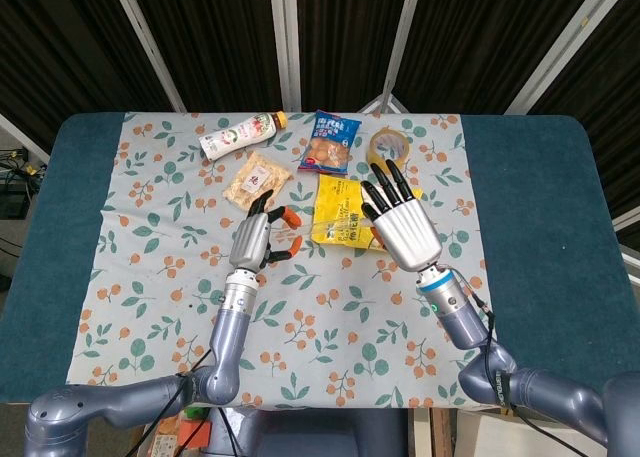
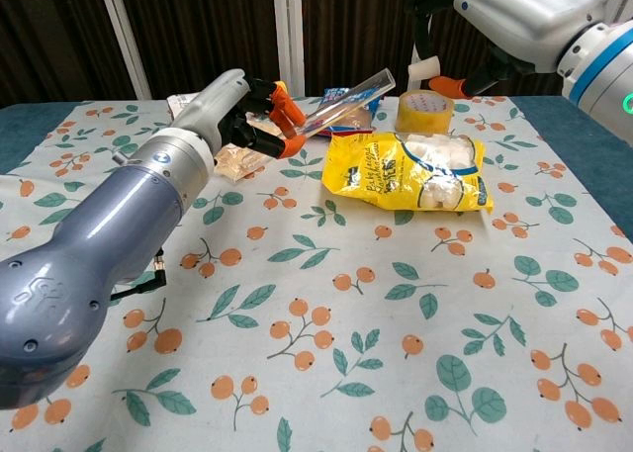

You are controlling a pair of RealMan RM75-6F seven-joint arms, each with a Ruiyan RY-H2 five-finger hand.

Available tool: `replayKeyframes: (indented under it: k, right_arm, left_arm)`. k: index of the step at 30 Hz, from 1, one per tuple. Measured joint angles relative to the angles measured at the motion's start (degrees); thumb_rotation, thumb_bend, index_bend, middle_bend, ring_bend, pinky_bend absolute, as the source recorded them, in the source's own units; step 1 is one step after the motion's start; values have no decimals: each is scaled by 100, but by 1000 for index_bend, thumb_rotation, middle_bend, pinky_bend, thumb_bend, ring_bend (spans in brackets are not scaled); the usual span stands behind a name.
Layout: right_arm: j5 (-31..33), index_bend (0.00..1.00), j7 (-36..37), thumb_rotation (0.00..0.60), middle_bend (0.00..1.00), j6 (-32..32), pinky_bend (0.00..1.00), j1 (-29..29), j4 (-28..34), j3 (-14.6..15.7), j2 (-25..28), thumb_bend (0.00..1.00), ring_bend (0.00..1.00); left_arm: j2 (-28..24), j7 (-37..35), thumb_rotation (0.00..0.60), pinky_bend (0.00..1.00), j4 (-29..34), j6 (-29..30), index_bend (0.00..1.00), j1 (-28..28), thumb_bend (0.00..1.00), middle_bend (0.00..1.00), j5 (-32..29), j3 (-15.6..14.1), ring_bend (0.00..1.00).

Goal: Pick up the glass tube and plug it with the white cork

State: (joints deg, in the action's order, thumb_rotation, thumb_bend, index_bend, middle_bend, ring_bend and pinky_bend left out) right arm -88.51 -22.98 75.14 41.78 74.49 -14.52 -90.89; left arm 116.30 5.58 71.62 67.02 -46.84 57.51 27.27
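Note:
In the chest view my left hand (image 2: 232, 111) holds the clear glass tube (image 2: 348, 94) between its orange-tipped fingers. The tube slants up to the right above the table, open end toward the right hand. My right hand (image 2: 514, 12) is raised at the top right and pinches a small white cork (image 2: 422, 70) between a dark finger and the orange-tipped thumb, a short gap from the tube's end. In the head view the left hand (image 1: 255, 239) is left of the right hand (image 1: 402, 222), whose back hides the cork. The tube is hard to make out there.
A yellow snack bag (image 2: 410, 170) lies under the hands on the floral cloth (image 2: 326, 353). A tape roll (image 2: 427, 109) stands behind it. Farther back lie a blue packet (image 1: 328, 142), a small cracker packet (image 1: 258, 180) and a bottle (image 1: 237, 135) on its side.

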Motion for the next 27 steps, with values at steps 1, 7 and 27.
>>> replayKeyframes:
  k: [1,7,27]
  right_arm:
    - [5,586,-4,600,272,0,0,0,0,4,-4,348,41]
    - [41,586,-6,600,272,-2,0,-9,-25,25,-20,348,42]
    - [83,586,-2,600,272,8,0,7,-5,52,-31,348,41]
  left_arm:
    - [4,7,600,0,-8,-4,691,-3,745,478,-4,1,44]
    - [23,21,600,0,-32,-13,692,-4,745,478,-30,8,44]
    - [99,44,600,0,19,24,696,-10,745,479,-9,8,55]
